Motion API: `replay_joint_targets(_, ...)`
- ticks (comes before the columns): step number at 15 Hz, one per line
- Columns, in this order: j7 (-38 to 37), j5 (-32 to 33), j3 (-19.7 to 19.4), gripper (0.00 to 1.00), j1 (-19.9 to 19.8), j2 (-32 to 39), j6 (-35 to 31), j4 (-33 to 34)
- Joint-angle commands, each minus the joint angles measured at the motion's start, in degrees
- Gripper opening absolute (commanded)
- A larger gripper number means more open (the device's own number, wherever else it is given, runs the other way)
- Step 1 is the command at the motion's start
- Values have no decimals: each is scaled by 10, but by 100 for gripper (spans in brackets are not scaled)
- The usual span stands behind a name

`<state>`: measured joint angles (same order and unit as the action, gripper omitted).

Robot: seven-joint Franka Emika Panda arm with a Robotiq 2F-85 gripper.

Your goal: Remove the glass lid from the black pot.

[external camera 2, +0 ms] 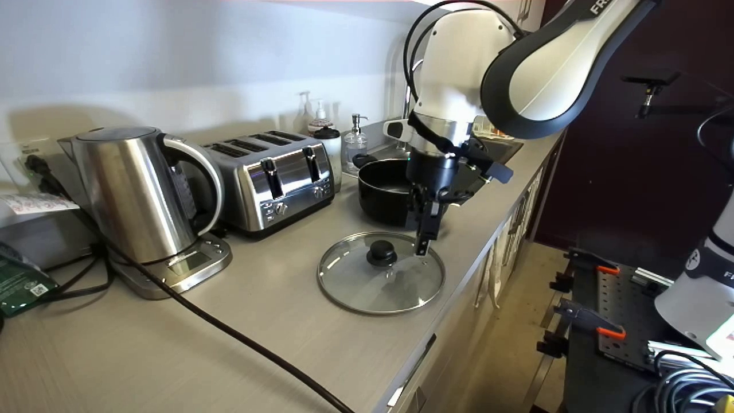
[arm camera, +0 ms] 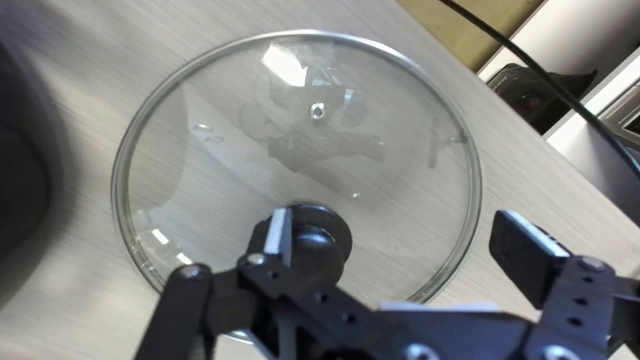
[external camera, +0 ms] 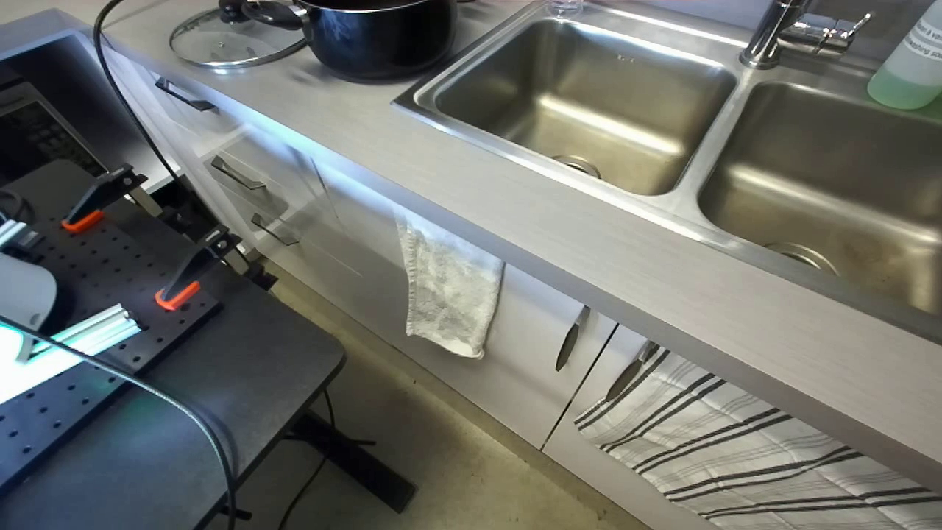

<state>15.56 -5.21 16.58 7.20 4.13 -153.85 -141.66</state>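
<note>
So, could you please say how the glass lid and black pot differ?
The glass lid is see-through and shallow; the black pot is opaque and deep. The lid has a knob on top, while the pot shows a side handle. Both are round and rest on the counter.

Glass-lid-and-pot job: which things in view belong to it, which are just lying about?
Belongs to the job:
round glossy black pot, uncovered
round clear glass lid, lying beside it
black two-fingered hand, open above the lid

Just lying about:
brushed-steel kettle
boxy silver toaster
clear pump bottle
white cloth towel, hanging
white towel with dark stripes, hanging
</note>
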Motion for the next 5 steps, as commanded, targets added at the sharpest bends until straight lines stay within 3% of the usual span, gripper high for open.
replay_joint_targets(1, 20, -43, -8, 100, 18, -82, 51, -52)
replay_joint_targets(5, 33, -56, -26, 100, 37, -137, 116, -82)
